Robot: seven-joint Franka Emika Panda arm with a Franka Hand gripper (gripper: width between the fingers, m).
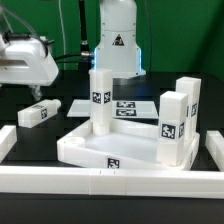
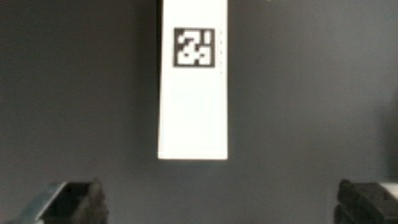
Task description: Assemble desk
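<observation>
Black tabletop [image 1: 60,105] under a green backdrop, bounded by long white border rails [image 1: 100,181].

Exterior view: a white plastic rectangular tray-like desk panel with raised rim [image 1: 85,152] lies flat at the middle of the tabletop. One white square block leg with a black-and-white tag [image 1: 100,100] stands upright inside the panel, at its far corner toward the exterior view's left. Two more tagged white legs [image 1: 173,126] [image 1: 190,100] stand upright at the panel's edge toward the exterior view's right. Whether they rest on it or beside it cannot be told. A fourth tagged white leg [image 1: 33,115] lies flat, well apart from the panel toward the exterior view's left. The hand [image 1: 37,93] hangs just above it. The marker board [image 1: 128,108] lies behind the panel.

Wrist view: the lying leg [image 2: 196,100] runs lengthwise on the tabletop. The hand [image 2: 217,205] is spread wide and grips nothing. Its dark fingertips [image 2: 71,205] are clear of the leg.
</observation>
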